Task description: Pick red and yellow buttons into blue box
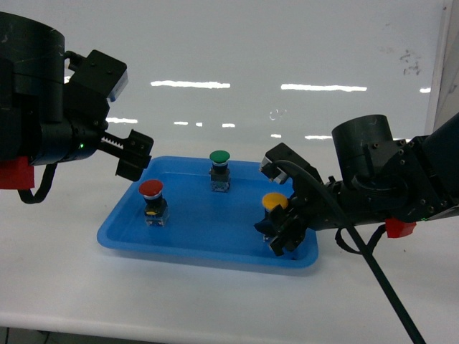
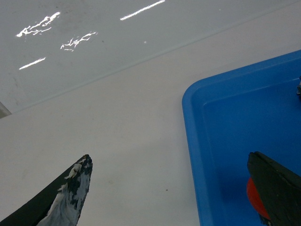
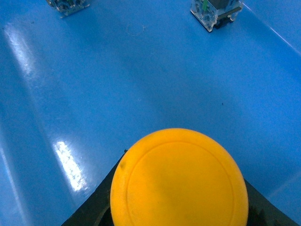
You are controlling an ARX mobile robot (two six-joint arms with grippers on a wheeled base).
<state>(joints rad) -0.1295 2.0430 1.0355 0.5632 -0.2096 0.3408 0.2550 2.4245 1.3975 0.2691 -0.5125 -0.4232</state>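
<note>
The blue box is a shallow tray on the white table. The yellow button stands in its right part, and my right gripper is shut on its body, low inside the tray. Its yellow cap fills the bottom of the right wrist view, above dark fingers. The red button stands upright in the tray's left part. My left gripper hovers open and empty just above and behind it, over the tray's left rim. The red cap peeks out from behind one finger.
A green-capped button stands at the back middle of the tray; its clear body shows at the top of the right wrist view. White table surrounds the tray, with a glossy white wall behind. A black cable hangs from the right arm.
</note>
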